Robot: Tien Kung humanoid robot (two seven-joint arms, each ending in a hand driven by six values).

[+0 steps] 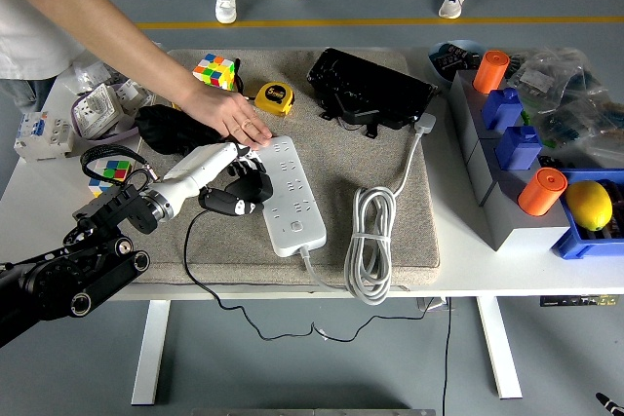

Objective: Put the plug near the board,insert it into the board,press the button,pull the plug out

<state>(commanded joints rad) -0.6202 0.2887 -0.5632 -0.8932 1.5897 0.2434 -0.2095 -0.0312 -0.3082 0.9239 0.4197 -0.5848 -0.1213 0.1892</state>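
One robot hand, the left hand (232,174), grips the black plug (234,204) just left of the white power board (292,196), whose far end a person's hand (234,114) steadies.

Power strip (292,196) mid mat (390,221); coiled cable (370,245) right; tape measure (275,97) behind.

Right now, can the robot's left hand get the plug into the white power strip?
Probably yes. The left hand holds the black plug right beside the power strip, whose sockets face up uncovered. The person's hand presses only the strip's far end.
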